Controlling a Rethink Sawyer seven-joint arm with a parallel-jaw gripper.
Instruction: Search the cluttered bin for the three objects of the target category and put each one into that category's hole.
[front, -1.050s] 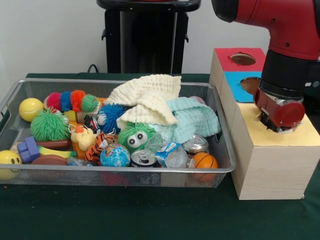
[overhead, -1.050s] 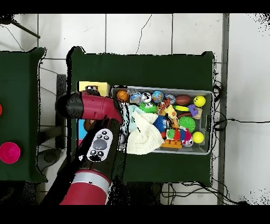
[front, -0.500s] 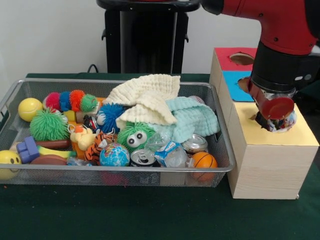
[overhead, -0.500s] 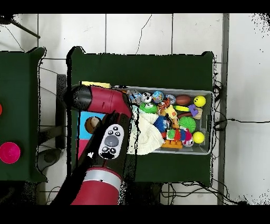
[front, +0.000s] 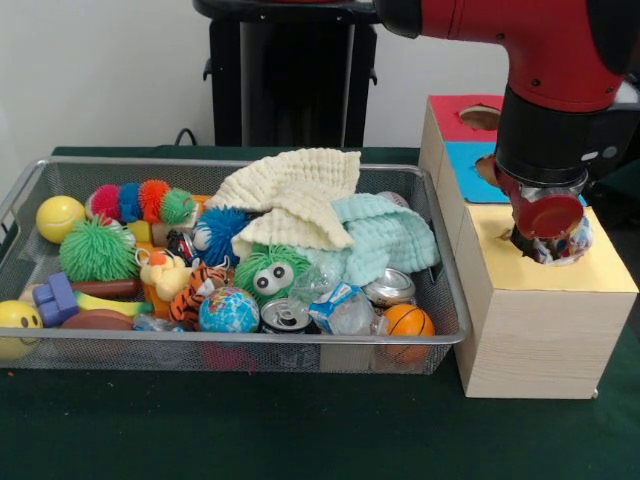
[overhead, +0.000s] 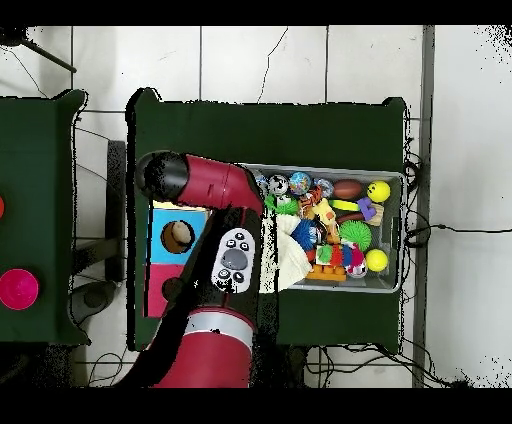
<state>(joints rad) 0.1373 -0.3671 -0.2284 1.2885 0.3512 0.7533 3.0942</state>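
Observation:
My gripper (front: 545, 248) hangs just above the yellow top (front: 510, 268) of the wooden sorting box, at its near part. A small crinkled, colourful piece (front: 575, 240) shows right beside the gripper's tip; whether it is held or lies in the hole is hidden. The red top's hole (front: 485, 117) is in plain sight, and the blue top (front: 470, 172) is half covered by the arm. In the overhead view the red arm (overhead: 215, 185) hides the yellow part, while the blue hole (overhead: 177, 236) shows. Two cans (front: 287, 316) (front: 392, 288) and crumpled plastic (front: 345, 308) lie in the bin.
The wire bin (front: 230, 345) stands left of the box, packed with toys: a cream cloth (front: 295, 195), a mint cloth (front: 385, 235), a green fuzzy toy with eyes (front: 270, 272), a globe ball (front: 229, 311), a small basketball (front: 408, 322), a green spiky ball (front: 97, 250).
The arm has risen a little from the yellow top and shifted slightly toward the bin. The colourful piece now shows beside the gripper. In the overhead view the blue hole has come into sight.

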